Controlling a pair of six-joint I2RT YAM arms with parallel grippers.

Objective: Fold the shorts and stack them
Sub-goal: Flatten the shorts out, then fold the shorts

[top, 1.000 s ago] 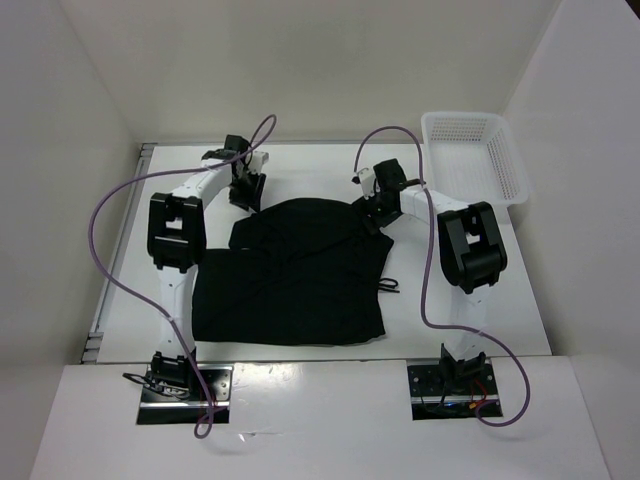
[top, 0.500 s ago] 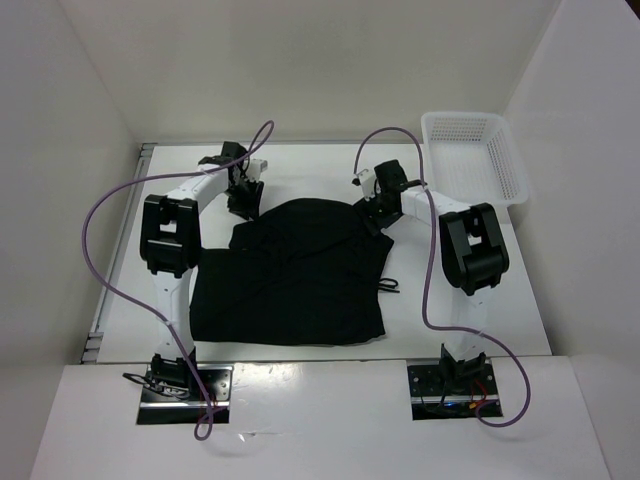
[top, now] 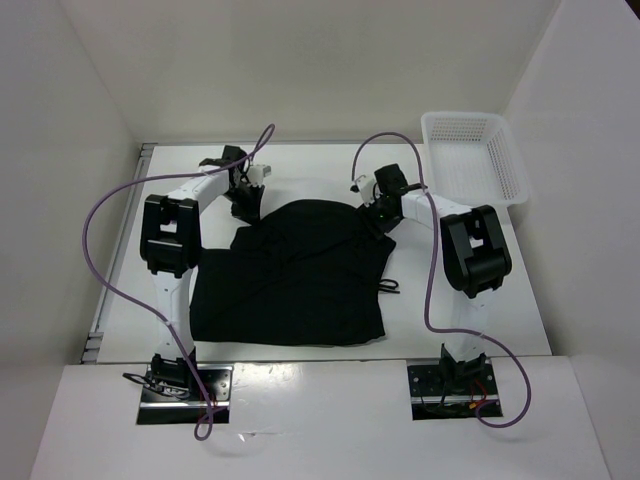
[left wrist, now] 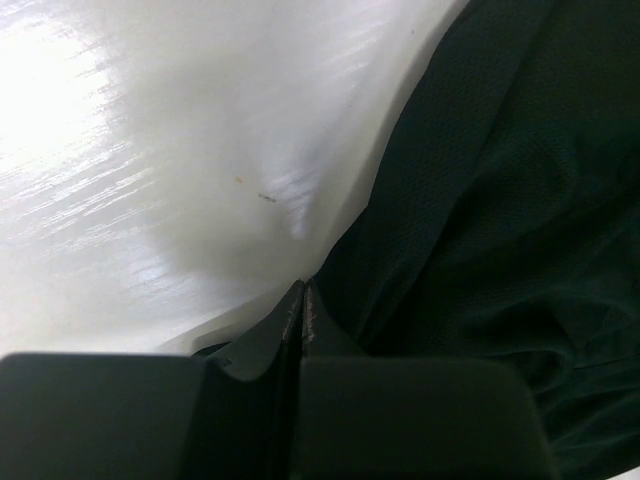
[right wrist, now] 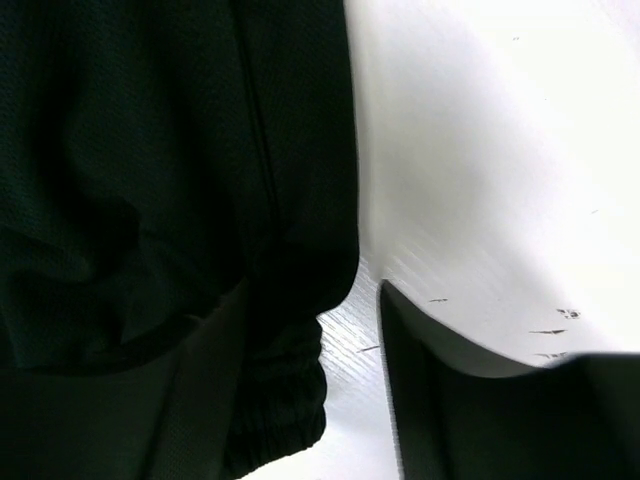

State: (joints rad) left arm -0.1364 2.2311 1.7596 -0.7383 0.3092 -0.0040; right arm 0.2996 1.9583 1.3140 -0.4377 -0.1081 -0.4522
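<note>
The shorts (top: 290, 285) lie rumpled on the bench (top: 405, 325) beside the basket (top: 470, 160); the right claw (right wrist: 310, 300), nearer the basket, gapes astride their hem, the left claw (left wrist: 303, 300), farther off, is pressed shut, no cloth visibly pinched, so a one-sided pull could skew the fold

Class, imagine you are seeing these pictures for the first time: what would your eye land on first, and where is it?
The black shorts stand out most, spread dark across the middle of the white table. Next come the two arms reaching over them, with the left gripper and right gripper at the cloth's far edge. A white basket sits at the far right corner.
</note>
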